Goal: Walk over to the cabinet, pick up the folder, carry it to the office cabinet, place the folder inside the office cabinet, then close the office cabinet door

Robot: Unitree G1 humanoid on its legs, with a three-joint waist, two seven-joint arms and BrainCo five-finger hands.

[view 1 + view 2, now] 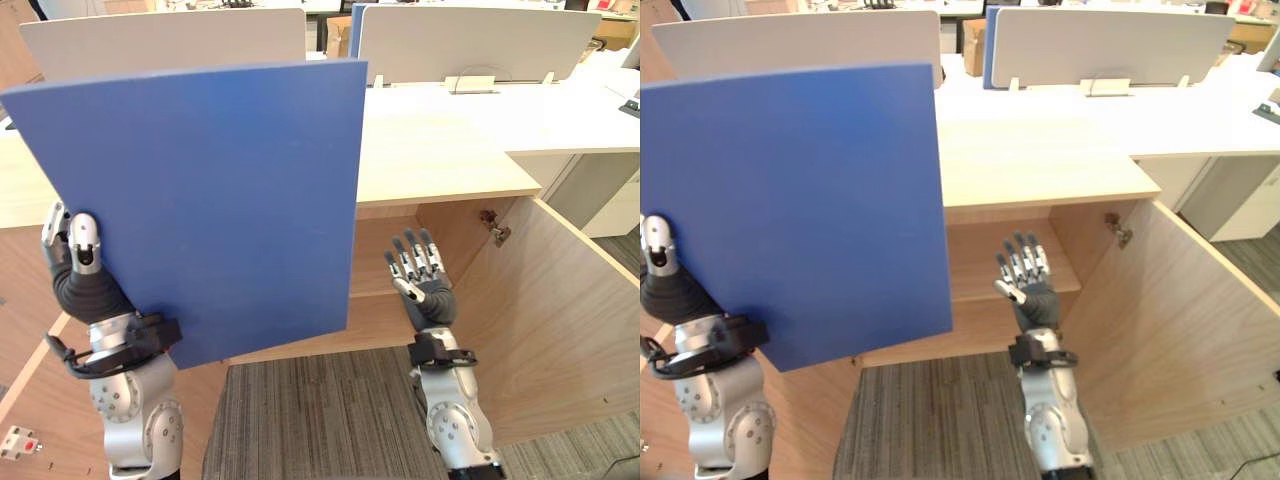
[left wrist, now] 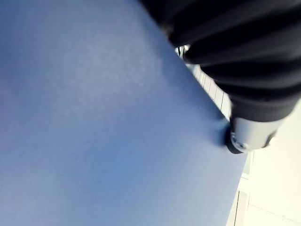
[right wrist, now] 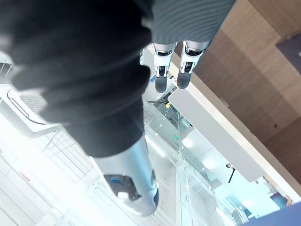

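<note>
While the left robot hand (image 1: 85, 268) grips the blue folder (image 1: 210, 200) at its lower left edge, thumb on the near face and fingers hidden behind, the folder stands upright in the air before the wooden cabinet (image 1: 380, 235). The right robot hand (image 1: 425, 285) is empty, its fingers straight, raised before the open compartment. The cabinet door (image 1: 560, 320) stands swung wide on the right.

white desk screens (image 1: 460, 40) at back | cardboard box (image 1: 338, 35) between them | grey carpet (image 1: 310, 420)
</note>
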